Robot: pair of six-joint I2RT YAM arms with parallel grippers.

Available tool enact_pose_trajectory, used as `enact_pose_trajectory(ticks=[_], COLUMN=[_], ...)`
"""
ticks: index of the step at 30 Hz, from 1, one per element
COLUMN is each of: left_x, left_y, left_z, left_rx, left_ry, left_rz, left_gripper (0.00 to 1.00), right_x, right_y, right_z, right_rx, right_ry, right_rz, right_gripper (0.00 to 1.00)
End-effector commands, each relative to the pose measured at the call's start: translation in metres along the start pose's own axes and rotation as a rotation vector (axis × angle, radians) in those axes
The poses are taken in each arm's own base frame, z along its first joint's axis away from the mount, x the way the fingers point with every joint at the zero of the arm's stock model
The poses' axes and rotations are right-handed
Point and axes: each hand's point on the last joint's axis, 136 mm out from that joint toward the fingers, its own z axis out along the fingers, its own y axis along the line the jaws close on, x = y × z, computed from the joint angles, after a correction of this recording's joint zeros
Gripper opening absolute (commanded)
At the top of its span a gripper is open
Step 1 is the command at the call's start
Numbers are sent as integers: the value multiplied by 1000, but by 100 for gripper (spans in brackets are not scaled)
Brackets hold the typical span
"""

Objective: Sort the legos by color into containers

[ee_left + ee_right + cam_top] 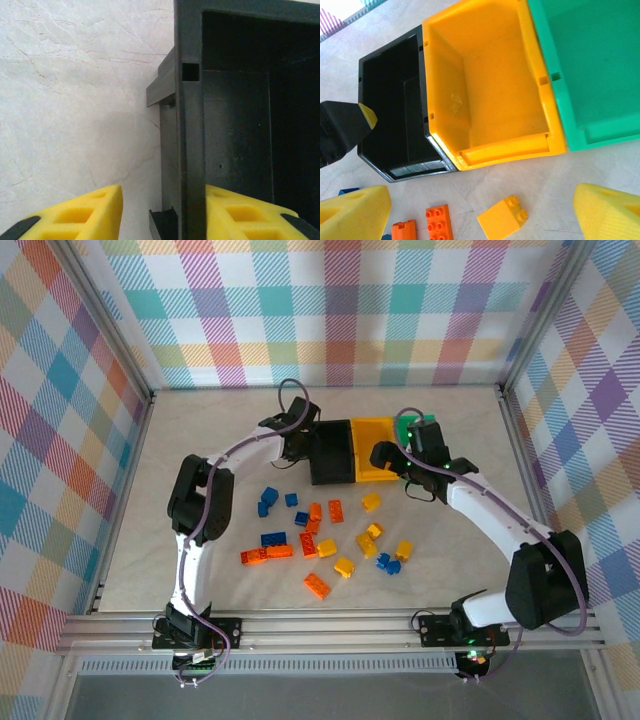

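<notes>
Jaws of the left gripper (pixel 162 205) loosely straddle the black bin (pixel 192 125) wall, probably to steady it; the right gripper (pixel 480 205) hovers spread

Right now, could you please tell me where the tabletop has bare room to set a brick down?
Bare: the marbled tabletop between the back wall and the black plastic bin, yellow-orange bin and green bin, and the strip left of the left arm. Crowded: in front of the bins, between both arms, lie small blue, orange and yellow studded bricks.
</notes>
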Motion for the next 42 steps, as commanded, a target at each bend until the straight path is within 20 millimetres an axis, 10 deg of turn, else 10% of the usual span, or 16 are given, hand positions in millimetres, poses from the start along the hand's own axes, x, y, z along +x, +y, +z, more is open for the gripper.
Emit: enact_pose_trajectory(ticks=[1,12,30,42], left_x=[6,5,24,15], left_y=[8,21,132,131], left_z=[1,-11,-43,-36], left_rx=[-61,-83,-174,-149], left_ry=[24,56,89,64], left_rz=[94,213,95,30], left_gripper=[36,0,0,0], right_x=[-7,-9,-9,-1], right_y=[-2,-12,-7,-7], right_z=[-9,-17,-19,-14], right_rx=[-9,-11,-59,-64], right_ry=[-34,-58,-67,-26], right_rz=[-4,10,-9,-13], right_gripper=[94,94,93,93])
